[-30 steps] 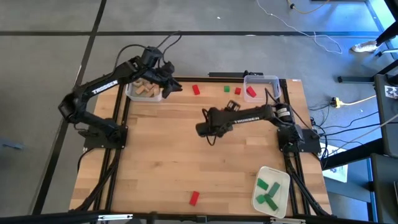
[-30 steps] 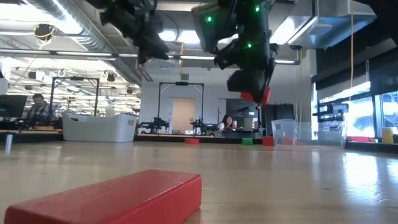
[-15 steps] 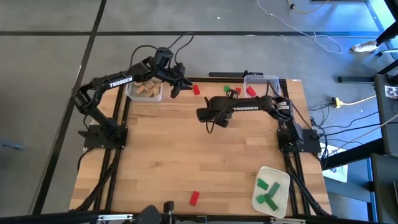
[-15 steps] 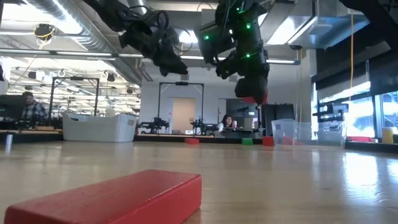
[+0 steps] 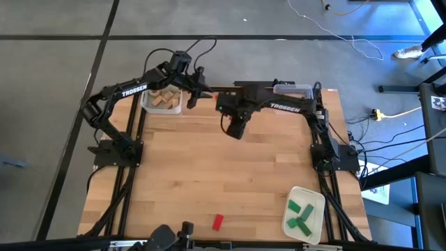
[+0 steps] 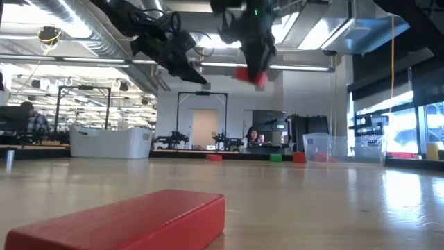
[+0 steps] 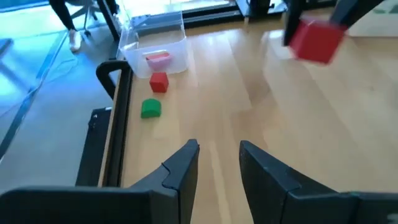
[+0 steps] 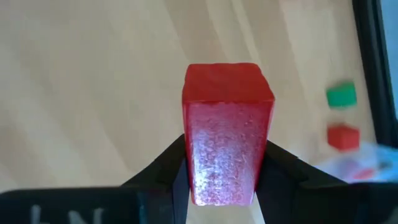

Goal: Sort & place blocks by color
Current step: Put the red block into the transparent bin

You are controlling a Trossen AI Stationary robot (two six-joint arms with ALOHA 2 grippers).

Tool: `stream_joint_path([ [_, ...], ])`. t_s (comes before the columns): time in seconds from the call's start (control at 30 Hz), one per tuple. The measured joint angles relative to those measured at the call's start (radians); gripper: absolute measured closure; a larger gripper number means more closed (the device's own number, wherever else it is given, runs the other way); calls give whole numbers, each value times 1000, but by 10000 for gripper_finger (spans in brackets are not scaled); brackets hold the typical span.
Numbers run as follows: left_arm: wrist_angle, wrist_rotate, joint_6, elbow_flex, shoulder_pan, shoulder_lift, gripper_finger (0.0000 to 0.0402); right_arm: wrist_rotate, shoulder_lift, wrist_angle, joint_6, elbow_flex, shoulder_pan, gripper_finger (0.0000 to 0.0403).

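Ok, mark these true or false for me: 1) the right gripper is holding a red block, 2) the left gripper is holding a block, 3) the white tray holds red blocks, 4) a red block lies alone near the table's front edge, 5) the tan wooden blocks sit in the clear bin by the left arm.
1) True: the right gripper is clamped on a small red rectangular block, carried above the table.
2) False: the left gripper is open and empty.
3) False: the white tray holds green blocks.
4) True: a lone red block lies there.
5) True: the tan wooden blocks sit in the clear plastic bin.
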Motion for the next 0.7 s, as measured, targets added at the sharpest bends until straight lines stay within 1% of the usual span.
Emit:
stream_joint_path([
  [0.07,-1,38,-1,0,11,0,292,-37,0,-2,-25,69,-7,271],
  [0.17,-2,139,-11,0,16,0,292,-45,0,-16,-48,142,-17,271],
  [0.27,-3,254,-8,0,13,-4,292,-35,0,-23,-65,177,-27,271],
  [0.33,5,280,-9,0,3,-6,292,-14,0,-27,-82,179,-33,271],
  [0.37,4,270,-9,0,-1,-6,292,-1,0,-32,-87,178,-37,271],
  [0.43,1,210,-9,0,-6,-6,292,13,0,-38,-102,178,-46,271],
  [0.53,9,68,-34,0,-19,-6,292,14,0,-30,-108,178,-58,271],
  [0.6,12,-3,-50,0,-29,-6,292,14,0,-29,-108,178,-65,271],
  [0.7,14,-17,-55,0,-34,-6,304,14,0,-28,-114,178,-72,271],
])
